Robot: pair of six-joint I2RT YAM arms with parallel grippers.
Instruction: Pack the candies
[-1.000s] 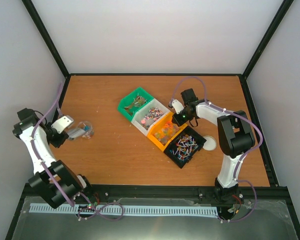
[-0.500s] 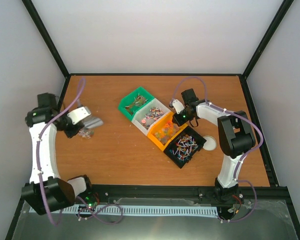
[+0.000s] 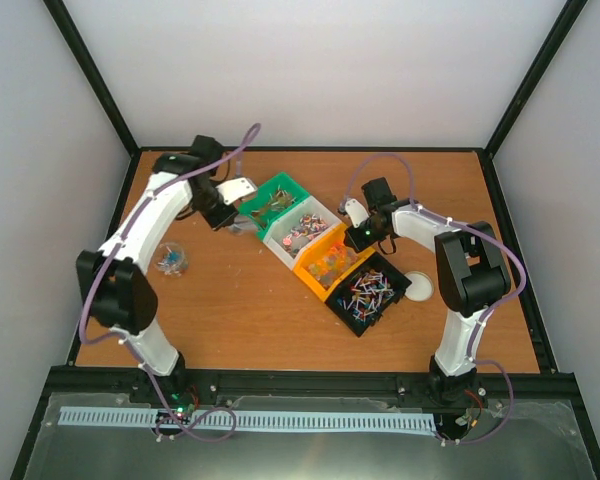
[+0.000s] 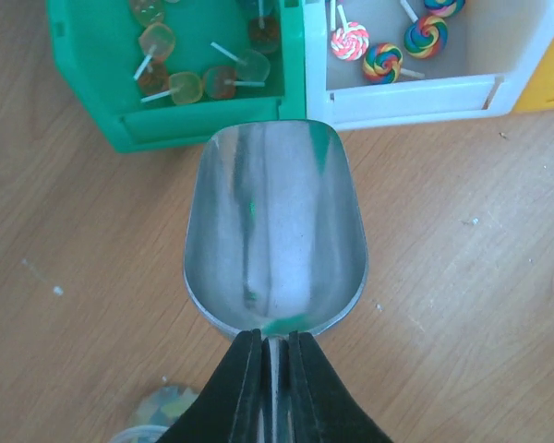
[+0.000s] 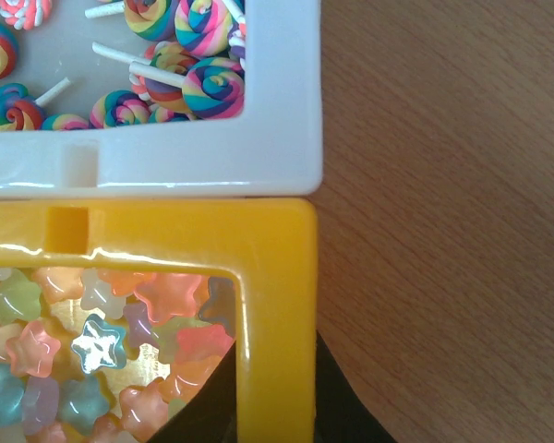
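The candies lie in four bins set in a row: green (image 3: 273, 205), white (image 3: 302, 232), yellow (image 3: 332, 263) and black (image 3: 370, 292). My left gripper (image 4: 275, 346) is shut on the handle of an empty metal scoop (image 4: 273, 235). The scoop's mouth sits just short of the green bin's front wall (image 4: 203, 125), with brownish lollipops (image 4: 185, 83) behind it. My right gripper (image 5: 275, 388) is shut on the yellow bin's side wall (image 5: 277, 277), one finger among the star candies (image 5: 102, 341) and one outside. Swirl lollipops (image 5: 203, 83) fill the white bin.
A small clear cup (image 3: 170, 260) holding some sweets stands on the table at the left, behind the scoop. A white round lid (image 3: 420, 287) lies to the right of the black bin. Black frame posts edge the table.
My left arm has swung from the clear cup at the left across to the green bin, carrying the scoop. The right arm has not moved.
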